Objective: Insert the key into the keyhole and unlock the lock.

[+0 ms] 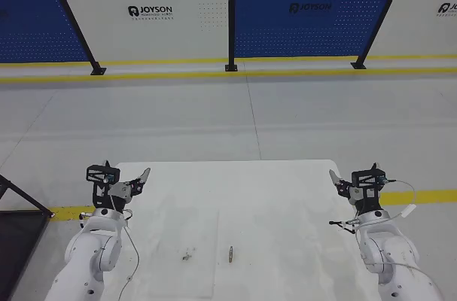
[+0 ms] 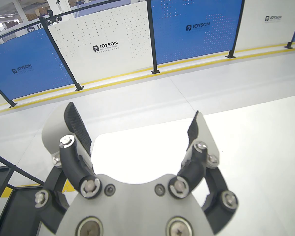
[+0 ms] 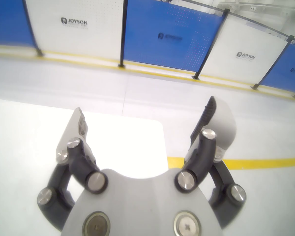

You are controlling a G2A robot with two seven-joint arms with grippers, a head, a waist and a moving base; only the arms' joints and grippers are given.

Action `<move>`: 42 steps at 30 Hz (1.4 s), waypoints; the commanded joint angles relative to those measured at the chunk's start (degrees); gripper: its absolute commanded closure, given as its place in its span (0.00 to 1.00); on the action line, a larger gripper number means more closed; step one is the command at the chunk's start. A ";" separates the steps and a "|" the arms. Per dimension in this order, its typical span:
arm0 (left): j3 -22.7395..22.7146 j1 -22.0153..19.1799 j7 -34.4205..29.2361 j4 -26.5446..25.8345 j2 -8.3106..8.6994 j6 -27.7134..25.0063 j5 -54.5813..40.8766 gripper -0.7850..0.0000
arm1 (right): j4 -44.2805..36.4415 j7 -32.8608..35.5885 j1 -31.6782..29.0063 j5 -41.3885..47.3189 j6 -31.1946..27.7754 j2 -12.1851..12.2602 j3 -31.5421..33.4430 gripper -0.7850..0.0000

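Observation:
Two small metal pieces lie on the white table (image 1: 288, 203) near its front middle. One is a short, irregular piece (image 1: 187, 256). The other is a slim, elongated piece (image 1: 230, 253) just to its right. I cannot tell which is the key and which the lock. My left gripper (image 1: 126, 174) (image 2: 133, 109) hovers open over the table's far left corner, with nothing between its fingers. Over the far right corner my right gripper (image 1: 354, 174) (image 3: 145, 103) is open and empty too. Both grippers are far from the two pieces.
A black metal frame (image 1: 10, 218) stands on the floor left of the table. Blue and white fence panels (image 1: 303, 30) line the back of the room. A faint rectangular sheet (image 1: 175, 233) lies on the table's left half, under the irregular piece.

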 commanded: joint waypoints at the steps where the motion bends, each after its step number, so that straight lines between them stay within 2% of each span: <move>1: 0.00 0.00 0.00 0.00 0.00 0.00 0.00 0.00 | 0.00 0.00 0.00 0.00 0.00 0.00 0.00 0.00; 7: 0.05 0.24 -0.29 -0.09 0.10 -0.91 1.78 0.00 | 0.00 0.00 0.00 0.00 0.00 0.00 0.00 0.00; 10: -0.11 2.09 -0.54 -1.64 0.23 -2.12 4.50 0.00 | 0.00 0.00 0.00 0.00 0.00 0.00 0.00 0.00; 14: -0.90 8.89 -1.10 -7.56 0.49 -6.07 6.42 0.00 | 0.00 0.00 0.00 0.00 0.00 0.00 0.00 0.00; 19: -2.20 19.69 -7.00 -16.57 0.95 -11.87 10.90 0.00 | 0.00 0.00 0.00 0.00 0.00 0.00 0.00 0.00; 21: -1.53 23.53 -10.06 -19.40 1.09 -15.04 11.87 0.00 | 0.00 0.00 0.00 0.00 0.00 0.00 0.00 0.00; 23: -0.87 26.40 -12.67 -21.64 1.14 -14.98 15.14 0.00 | 0.00 0.00 0.00 0.00 0.00 0.00 0.00 0.00; 26: 2.91 29.89 -15.58 -22.39 1.03 -15.06 18.26 0.00 | 0.00 0.00 0.00 0.00 0.00 0.00 0.00 0.00; 29: 6.47 30.81 -19.26 -22.08 0.77 -13.58 19.10 0.00 | 0.00 0.00 0.00 0.00 0.00 0.00 0.00 0.00; 35: 12.98 28.82 -26.80 -20.37 0.19 -9.79 21.51 0.00 | 0.00 0.00 0.00 0.00 0.00 0.00 0.00 0.00; 38: 15.45 27.50 -28.00 -18.96 -0.09 -7.15 23.66 0.06 | 0.00 0.00 0.00 0.00 0.00 0.00 0.00 0.00; 39: 16.08 26.85 -28.64 -18.61 -0.20 -6.28 23.93 0.14 | 0.00 0.00 0.00 0.00 0.00 0.00 0.00 0.00; 42: 17.66 25.08 -30.65 -17.11 -0.51 -4.47 24.01 0.26 | 0.00 0.00 0.00 0.00 0.00 0.00 0.00 0.00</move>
